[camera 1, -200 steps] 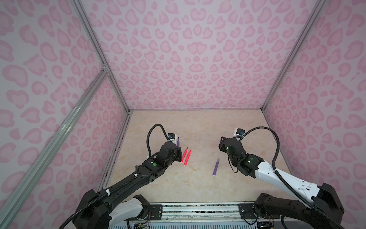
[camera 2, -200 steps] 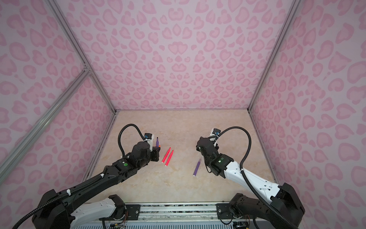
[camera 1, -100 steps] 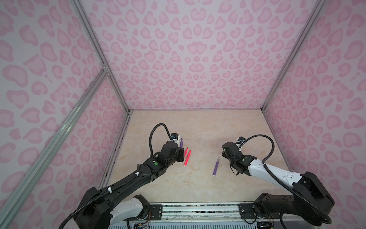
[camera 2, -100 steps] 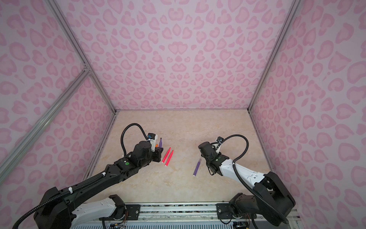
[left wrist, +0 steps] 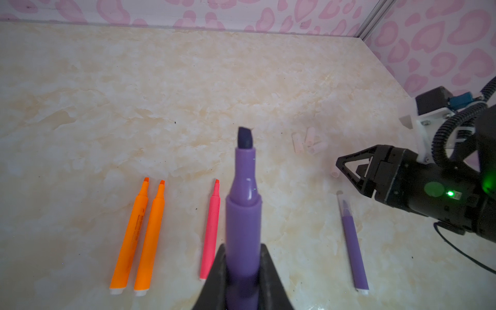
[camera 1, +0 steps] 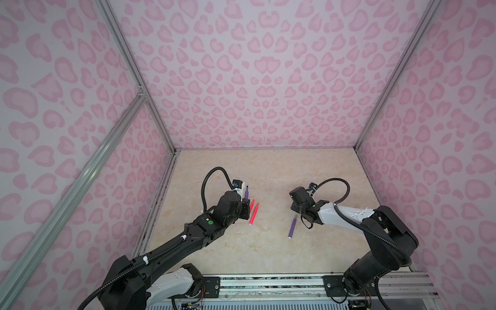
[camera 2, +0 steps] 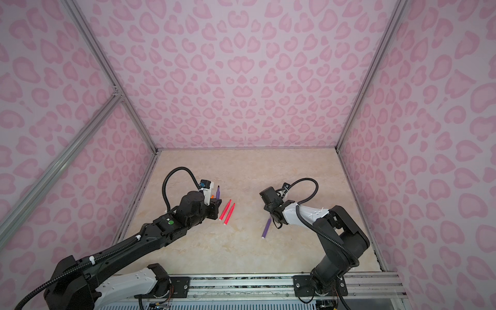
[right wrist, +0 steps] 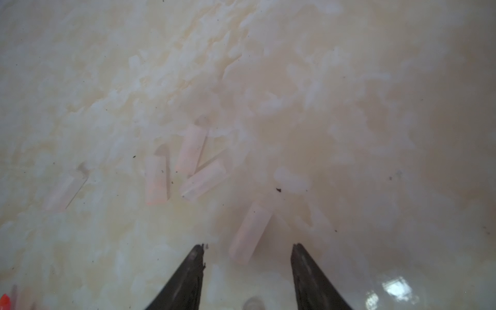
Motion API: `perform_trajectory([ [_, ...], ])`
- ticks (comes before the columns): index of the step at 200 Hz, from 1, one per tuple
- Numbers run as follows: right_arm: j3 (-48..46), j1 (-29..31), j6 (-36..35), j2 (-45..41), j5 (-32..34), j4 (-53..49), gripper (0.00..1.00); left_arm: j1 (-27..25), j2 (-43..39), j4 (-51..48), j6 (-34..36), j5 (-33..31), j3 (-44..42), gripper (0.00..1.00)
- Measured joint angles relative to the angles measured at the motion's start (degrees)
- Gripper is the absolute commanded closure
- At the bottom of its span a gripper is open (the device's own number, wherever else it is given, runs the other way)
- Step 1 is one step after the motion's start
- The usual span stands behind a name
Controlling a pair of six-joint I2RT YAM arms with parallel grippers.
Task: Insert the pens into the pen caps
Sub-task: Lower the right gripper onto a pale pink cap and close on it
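Pens (left wrist: 210, 233), six: orange pair (left wrist: 131, 236); pink-red pair (camera 2: 228, 212); purple pen (left wrist: 243, 214) pinched by left gripper (left wrist: 243, 249); second purple pen (camera 1: 292, 226) at 4 o'clock of the pink-red pair. Loose pen caps (right wrist: 190, 150), five. Right gripper (right wrist: 248, 248) spread.

On the table (camera 1: 268, 255), two pens (camera 1: 254, 214) are laid side by side, left of centre. A lone pen (camera 1: 292, 227) is placed at four o'clock from them; the pen caps (left wrist: 310, 136) are scattered at twelve o'clock from it.

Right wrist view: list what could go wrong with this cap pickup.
The nearest cap lies slanted, one end at the tips of the open right gripper, so closing may pinch it askew or flick it away. Three more caps lie close beyond; overshooting could scatter them.
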Motion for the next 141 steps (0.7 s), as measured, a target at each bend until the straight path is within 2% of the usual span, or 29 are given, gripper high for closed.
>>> perform_trajectory([
  [141,2.34,-1.75,-1.07,5.22,-1.22,1.33,0.6,-0.44,-0.79,-0.31,0.44,-0.42,0.02,0.97],
])
